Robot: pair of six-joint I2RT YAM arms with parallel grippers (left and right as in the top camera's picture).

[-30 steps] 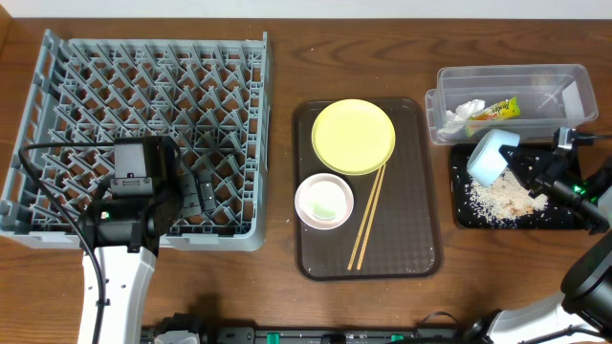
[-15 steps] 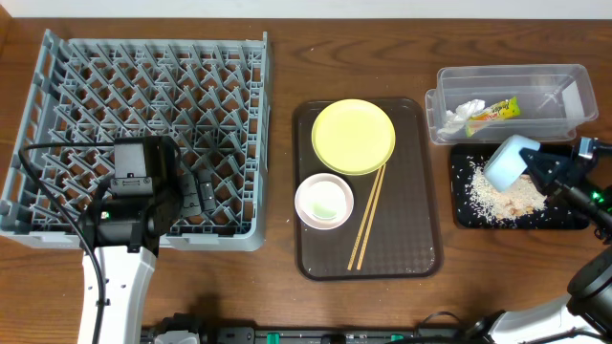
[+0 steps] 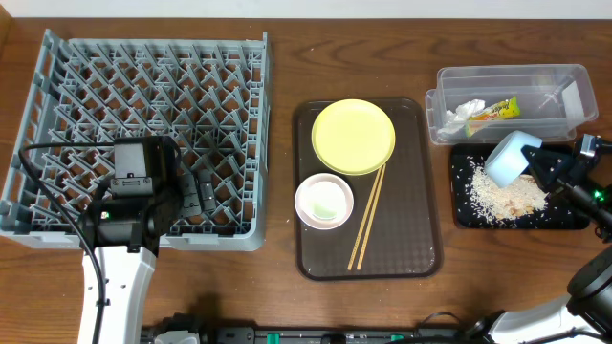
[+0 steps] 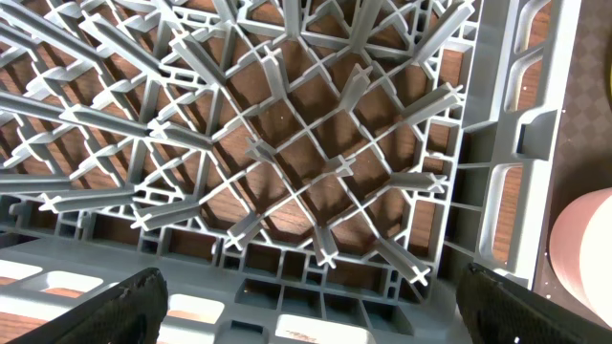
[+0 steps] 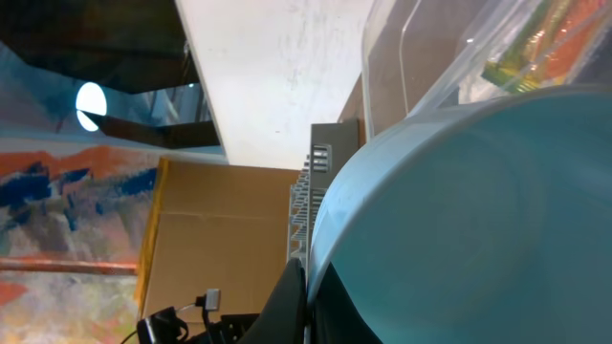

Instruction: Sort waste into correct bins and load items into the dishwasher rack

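Note:
My right gripper [image 3: 537, 164] is shut on the rim of the light blue bowl [image 3: 508, 158], holding it tipped on its side over the black tray [image 3: 566, 218], where rice crumbs [image 3: 497, 199] lie. In the right wrist view the bowl [image 5: 478, 220] fills the lower right of the frame, its rim pinched at my gripper [image 5: 306, 306]. The clear tub [image 3: 512, 73] holds the tissue [image 3: 463, 116] and the wrapper [image 3: 494, 112]. My left gripper [image 3: 203, 191] hangs open over the grey rack's [image 3: 143, 105] front right corner, nothing between its fingers [image 4: 115, 311]. The cup is out of view.
The brown serving tray [image 3: 416, 239] in the middle carries the yellow plate [image 3: 353, 136], the pinkish-white bowl [image 3: 324, 201] and the chopsticks [image 3: 366, 218]. That bowl's edge [image 4: 588, 253] shows right of the rack wall [image 4: 497, 143] in the left wrist view.
My right gripper has carried the blue bowl a little to the right over the black tray, then held still. The left arm has not moved.

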